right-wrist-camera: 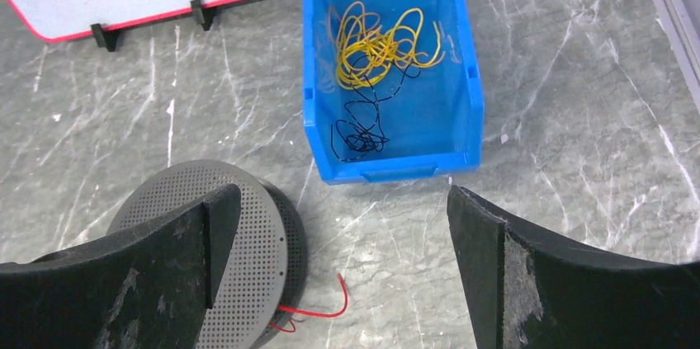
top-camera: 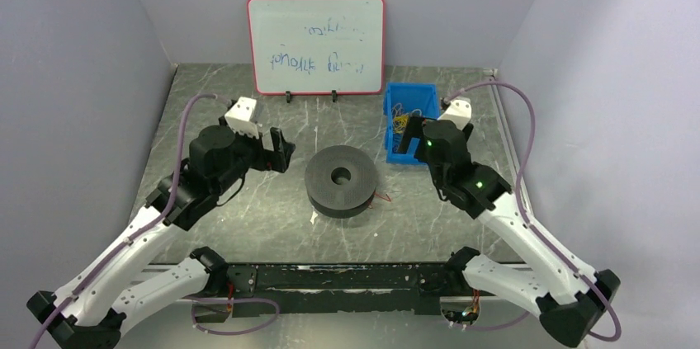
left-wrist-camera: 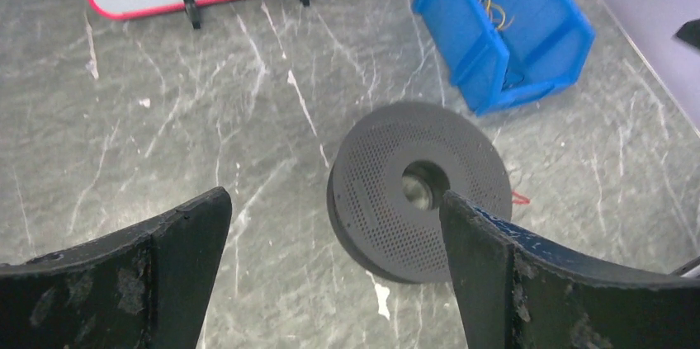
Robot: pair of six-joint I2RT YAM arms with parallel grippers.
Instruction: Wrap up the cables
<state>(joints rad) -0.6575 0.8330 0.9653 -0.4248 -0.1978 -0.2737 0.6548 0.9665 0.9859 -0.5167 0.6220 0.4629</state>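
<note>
A black perforated spool [top-camera: 341, 180] lies flat at the middle of the table; it also shows in the left wrist view [left-wrist-camera: 413, 188] and the right wrist view [right-wrist-camera: 248, 250]. A short end of thin red cable [right-wrist-camera: 318, 309] sticks out from between its discs on the right side; it shows as a red tip in the top view [top-camera: 383, 198] and the left wrist view [left-wrist-camera: 519, 197]. The rest of the cable is hidden inside the spool. My left gripper [top-camera: 283, 151] is open and empty, left of the spool. My right gripper [top-camera: 410, 136] is open and empty, right of the spool, by the blue bin.
A blue bin [top-camera: 410, 122] at the back right holds yellow wire [right-wrist-camera: 376, 48] and black wire [right-wrist-camera: 359, 134]. A red-framed whiteboard [top-camera: 317, 44] stands on clips at the back. Grey walls close in the sides.
</note>
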